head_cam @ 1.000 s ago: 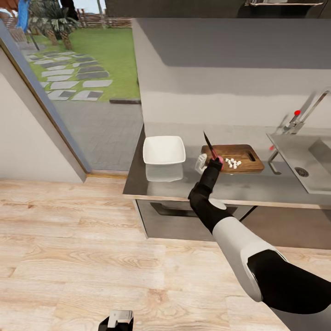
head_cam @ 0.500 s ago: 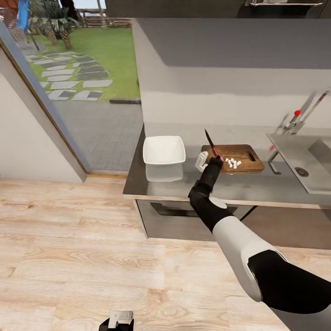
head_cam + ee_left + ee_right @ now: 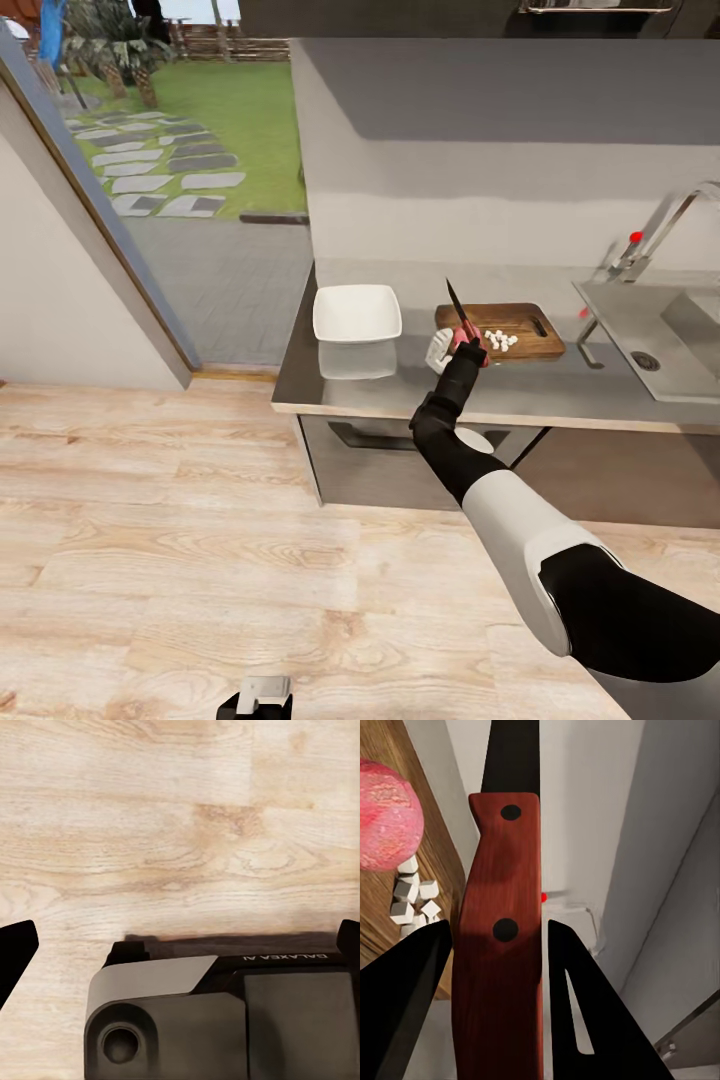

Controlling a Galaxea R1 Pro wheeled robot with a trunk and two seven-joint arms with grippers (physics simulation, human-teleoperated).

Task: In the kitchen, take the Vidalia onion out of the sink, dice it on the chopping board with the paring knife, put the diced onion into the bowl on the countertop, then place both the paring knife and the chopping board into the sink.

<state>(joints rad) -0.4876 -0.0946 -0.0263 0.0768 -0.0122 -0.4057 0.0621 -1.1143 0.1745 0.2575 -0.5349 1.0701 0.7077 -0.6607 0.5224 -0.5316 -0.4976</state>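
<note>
My right claw is clamped on the paring knife, its fingers pressed on either side of the red handle, the dark blade pointing up and away right of centre in the head view. In the right wrist view the handle runs up the middle of the frame with two dark rivets, and at the upper left a round pinkish-red Vidalia onion sits on the wood beside a cluster of small white diced bits. Just right of my claw in the head view lies the chopping board on the grey tabletop, slot hole toward its right end, with the white bits near its left part. The white bowl stands on the tabletop left of the board, apart from it. At the right edge is the sink with its tap and red knob. My left claw hangs low at the bottom edge over the wooden floor; its fingers stand wide apart with nothing between them.
</note>
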